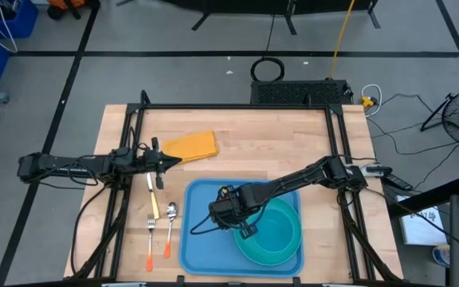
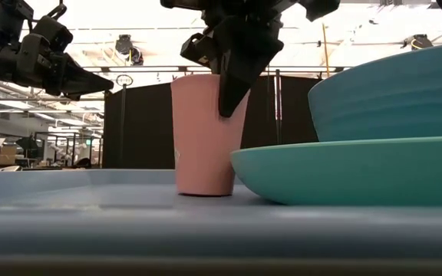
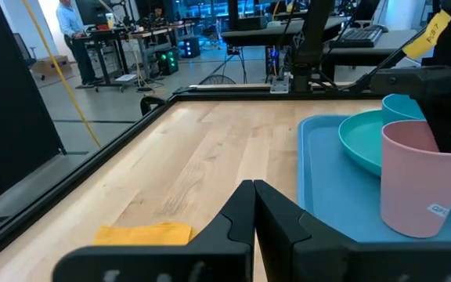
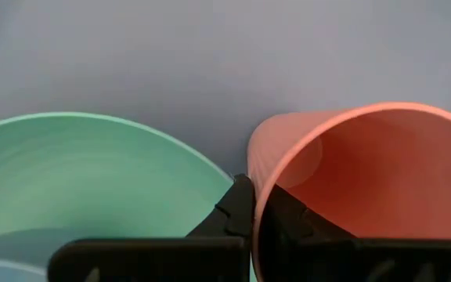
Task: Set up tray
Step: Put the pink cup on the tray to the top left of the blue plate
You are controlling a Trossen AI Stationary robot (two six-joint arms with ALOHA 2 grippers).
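Wooden tabletop (image 1: 277, 151) from above carries the tray (image 1: 202, 239), near the front edge, with plate (image 1: 281, 239) on it and cutlery beside it. At table level, the right gripper (image 2: 232, 96) pinches the pink cup's (image 2: 202, 146) rim; an uneven release could tip it. By the left wrist, the left gripper (image 3: 254, 205) waits closed, empty. The right wrist shows the rim clamped.

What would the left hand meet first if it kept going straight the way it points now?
Probably the right arm or the frame at the table's far side; the shut left hand points across bare table, past the cup, though depth is unclear.
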